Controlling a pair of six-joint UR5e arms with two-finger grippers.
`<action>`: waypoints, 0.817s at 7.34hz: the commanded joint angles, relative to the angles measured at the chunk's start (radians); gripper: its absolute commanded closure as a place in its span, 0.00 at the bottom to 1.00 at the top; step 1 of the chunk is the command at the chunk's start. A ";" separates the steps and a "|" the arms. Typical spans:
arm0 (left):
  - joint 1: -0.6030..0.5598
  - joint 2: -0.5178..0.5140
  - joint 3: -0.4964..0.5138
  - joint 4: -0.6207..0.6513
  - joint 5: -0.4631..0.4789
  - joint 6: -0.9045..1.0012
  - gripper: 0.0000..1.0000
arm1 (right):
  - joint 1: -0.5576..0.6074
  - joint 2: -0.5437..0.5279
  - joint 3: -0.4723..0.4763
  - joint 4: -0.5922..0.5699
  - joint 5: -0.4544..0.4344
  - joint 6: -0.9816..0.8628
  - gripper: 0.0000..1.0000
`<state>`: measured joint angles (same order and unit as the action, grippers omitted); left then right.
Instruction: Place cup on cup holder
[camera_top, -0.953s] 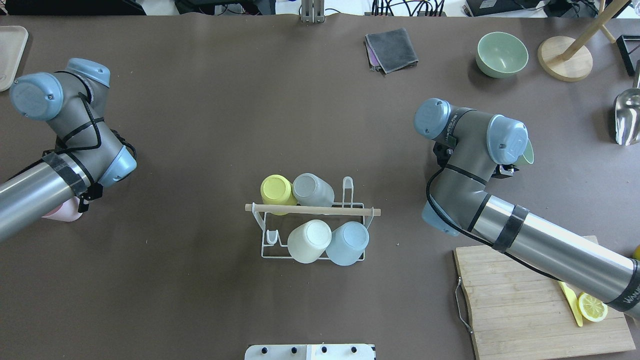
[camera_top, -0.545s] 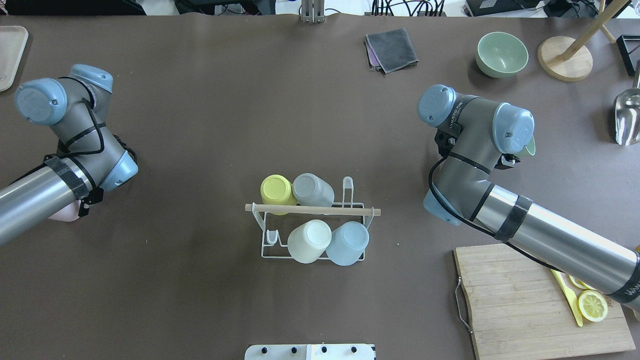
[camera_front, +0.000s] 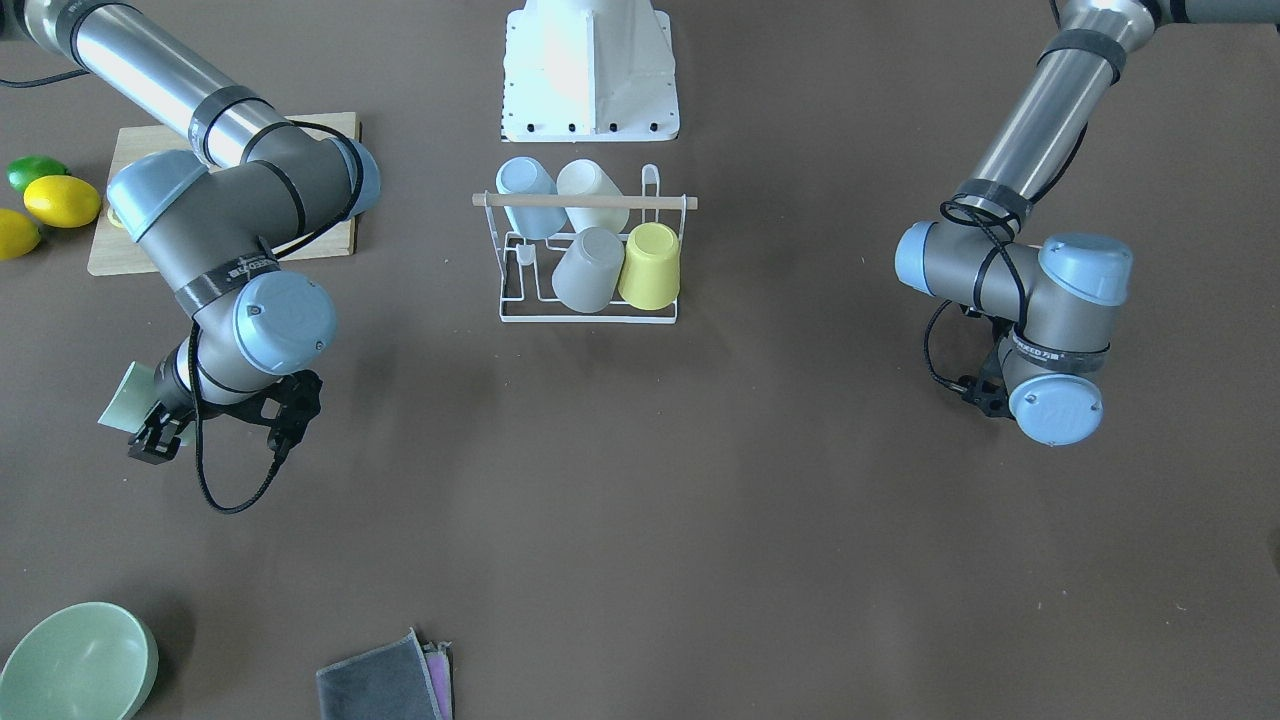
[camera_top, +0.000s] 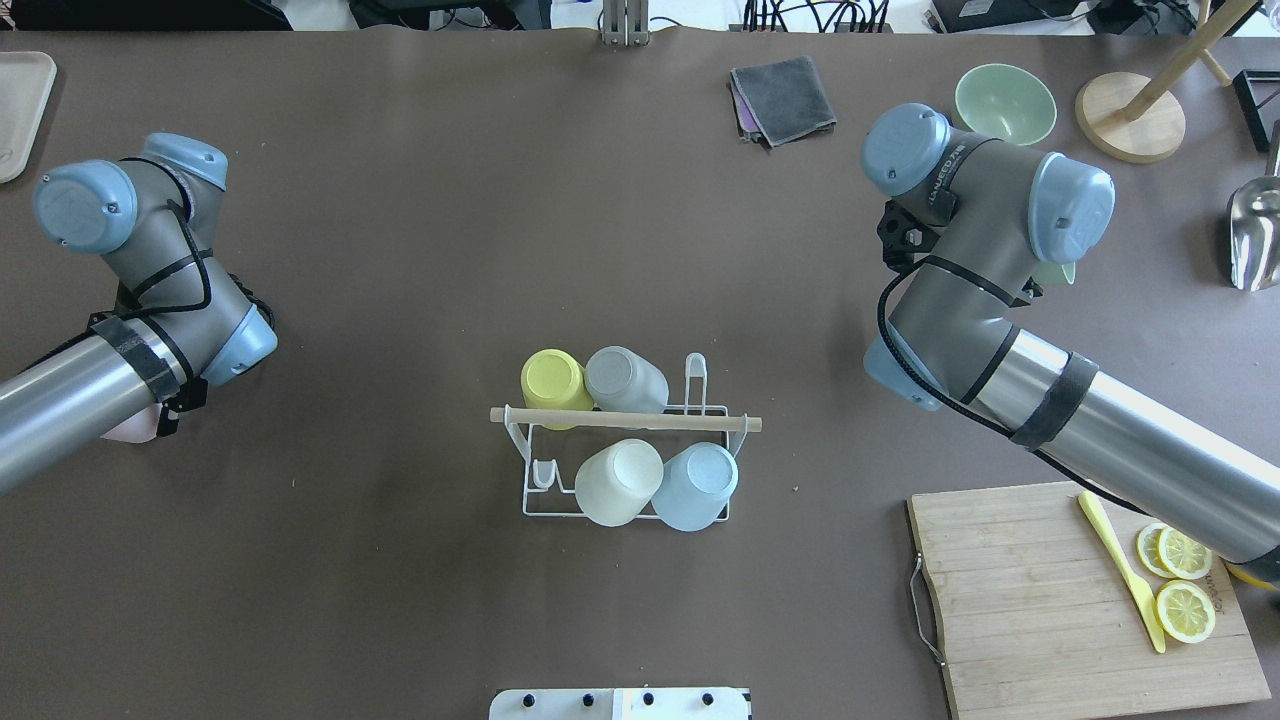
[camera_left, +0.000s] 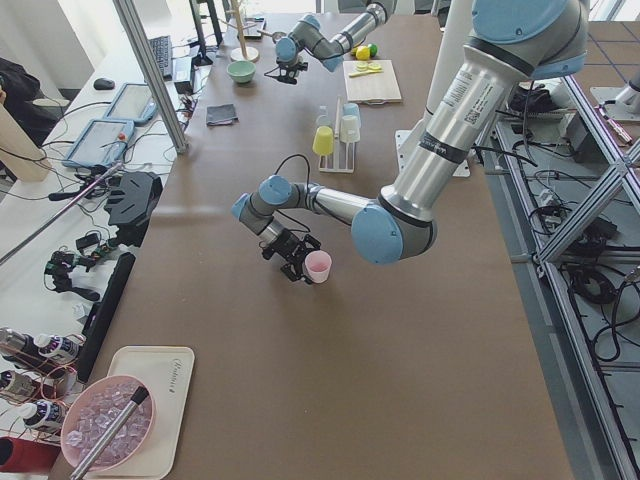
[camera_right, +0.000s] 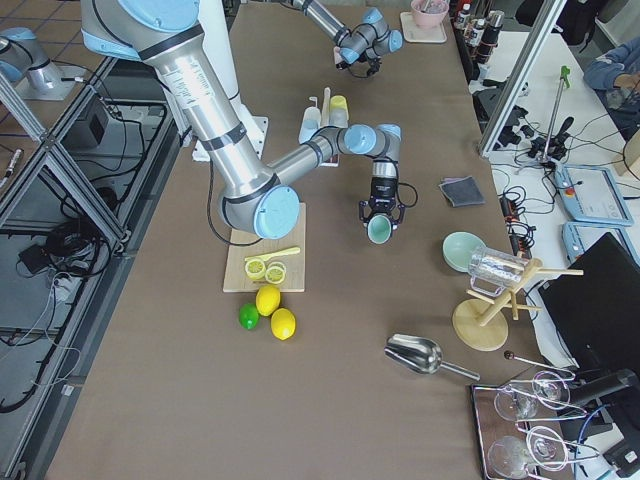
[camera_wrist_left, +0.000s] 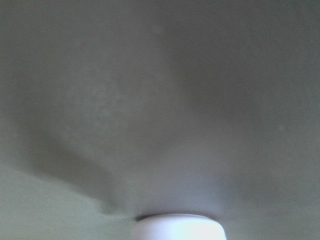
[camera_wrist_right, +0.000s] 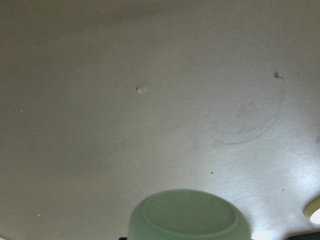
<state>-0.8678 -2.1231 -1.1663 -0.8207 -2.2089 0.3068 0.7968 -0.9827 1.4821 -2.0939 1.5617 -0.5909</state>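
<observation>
Here's the cup holder (camera_top: 625, 421) in the middle of the counter (camera_top: 400, 250), wooden rod across the top, and four cups sit upside down on its prongs. On the far row there's a yellow cup (camera_top: 551, 382) touching a grey cup (camera_top: 622, 378). On the near row, a cream cup (camera_top: 620, 480) sits right against a light blue cup (camera_top: 698, 484). Two prongs show uncovered: one at the near left corner (camera_top: 543, 472), one at the far right (camera_top: 695, 368).

Over on the robot's right, the right tool (camera_right: 381, 215) points down with its fingers clamped either side of a green cup (camera_right: 379, 231). The cup's open mouth shows in the right side view and fills the bottom edge of that wrist camera. It's well apart from the holder, out near the green bowl (camera_top: 1004, 104) but not touching it. From overhead only a sliver of that cup peeks out under the wrist.

On the robot's left, the left tool (camera_left: 297, 255) sits low at a pink cup (camera_left: 318, 266), which is upright and right against the fingers in the left side view. Its pale rim shows at the bottom of the left wrist camera. The wrist covers the fingers from above, so I can't tell whether they're pinched on the cup or just beside it. That cup is also well apart from the holder.

Elsewhere, a folded grey cloth (camera_top: 785, 98) lies at the far edge. A cutting board (camera_top: 1020, 590) at the near right carries lemon slices (camera_top: 1185, 610) and a yellow knife (camera_top: 1125, 570).
</observation>
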 joint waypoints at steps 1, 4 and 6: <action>0.009 0.000 0.007 -0.002 0.000 0.000 0.02 | 0.035 -0.031 0.047 0.000 0.047 -0.003 1.00; 0.009 0.000 0.010 -0.002 0.002 0.000 0.02 | 0.022 -0.037 0.061 -0.005 0.073 -0.061 1.00; 0.009 0.002 0.008 0.000 0.002 0.000 0.24 | 0.015 -0.031 0.081 -0.041 0.093 -0.123 1.00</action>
<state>-0.8595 -2.1221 -1.1569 -0.8213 -2.2076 0.3068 0.8156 -1.0148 1.5450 -2.1092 1.6399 -0.6658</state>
